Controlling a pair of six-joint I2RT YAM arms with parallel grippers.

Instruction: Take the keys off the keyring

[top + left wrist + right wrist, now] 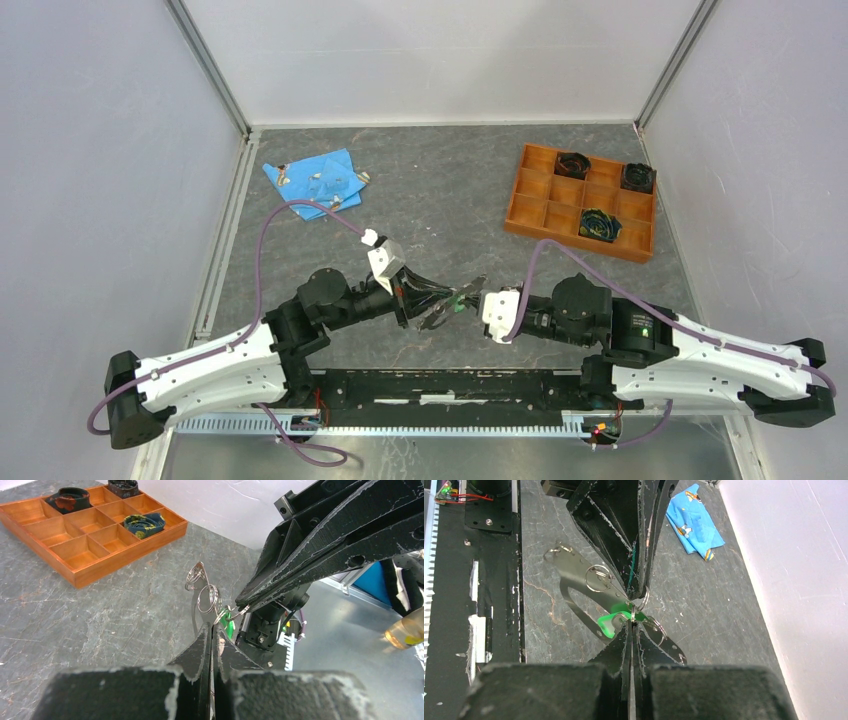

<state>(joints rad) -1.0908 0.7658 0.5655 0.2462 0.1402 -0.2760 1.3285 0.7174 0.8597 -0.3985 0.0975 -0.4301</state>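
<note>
We find both pairs of jaws meeting tip to tip in the air above the mottled grey worktop [450,210], and both are closed. The left jaws are clamped on a small wire ring at the large flat grey metal oval keyring [576,566]. The right jaws pinch what we take to be a small wire split ring [242,610] beside the key with the bright green head [610,626], though the tips hide the exact contact. The keyring sits between the two sets of jaws and, by our reading, clear of the worktop. It slants away below the left jaws, with two more small wire rings [207,598] threaded on it just beyond the left tips. We judge the keyring stiff, thin and light, with smooth, slippery faces. It will not bend, but it can pivot or slide in a flat grip, so the hold belongs across its broad band, close to the ring being worked. The small rings look springy and fiddly, and are far smaller than the jaws. They want a pinch on the wire itself, near the split, and a feed along the band rather than a straight pull, which could jerk the whole bunch free. The green head is the easiest handle on its key. Coloured figures printed on the blue cloth [312,172], well beyond the left jaws, are too small for us to name.
</note>
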